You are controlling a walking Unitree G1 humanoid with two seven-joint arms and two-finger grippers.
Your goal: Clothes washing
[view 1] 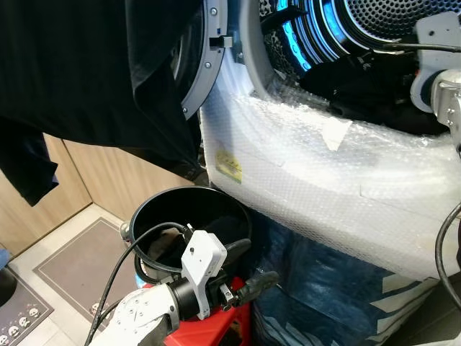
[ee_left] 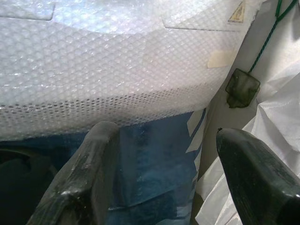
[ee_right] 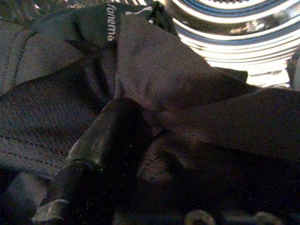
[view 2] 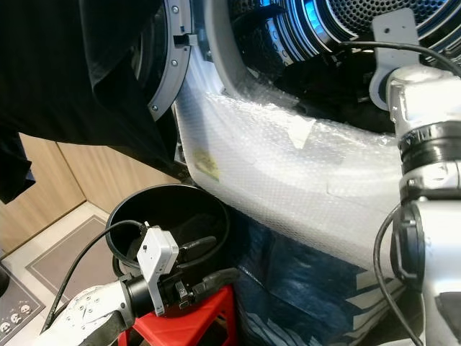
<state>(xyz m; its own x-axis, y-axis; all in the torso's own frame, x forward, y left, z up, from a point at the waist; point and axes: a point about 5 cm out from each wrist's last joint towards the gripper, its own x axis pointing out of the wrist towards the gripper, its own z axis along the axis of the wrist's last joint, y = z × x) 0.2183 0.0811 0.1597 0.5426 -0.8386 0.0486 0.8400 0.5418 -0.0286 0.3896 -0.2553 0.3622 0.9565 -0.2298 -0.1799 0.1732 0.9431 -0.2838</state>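
Observation:
The washing machine's drum [view 1: 374,21] stands open, lit blue, its front wrapped in bubble wrap [view 1: 324,180]. Dark clothes [view 1: 367,90] lie at the drum's mouth. My right arm [view 2: 425,144] reaches into the drum. In the right wrist view my right gripper [ee_right: 136,110] is shut on a dark garment [ee_right: 178,70], whose fabric bunches around one finger [ee_right: 101,136]. A black bucket [view 1: 155,202] holding dark cloth sits on a red stool [view 1: 216,328] below the door. My left gripper [view 1: 261,259] hangs open and empty beside the bucket's right rim.
A black garment [view 1: 86,65] hangs over the open machine door [view 1: 209,58] at the upper left. A blue bag [view 1: 317,288] sits under the machine's wrapped front. Wooden cabinet fronts [view 1: 108,173] and a grey floor mat [view 1: 79,267] lie to the left.

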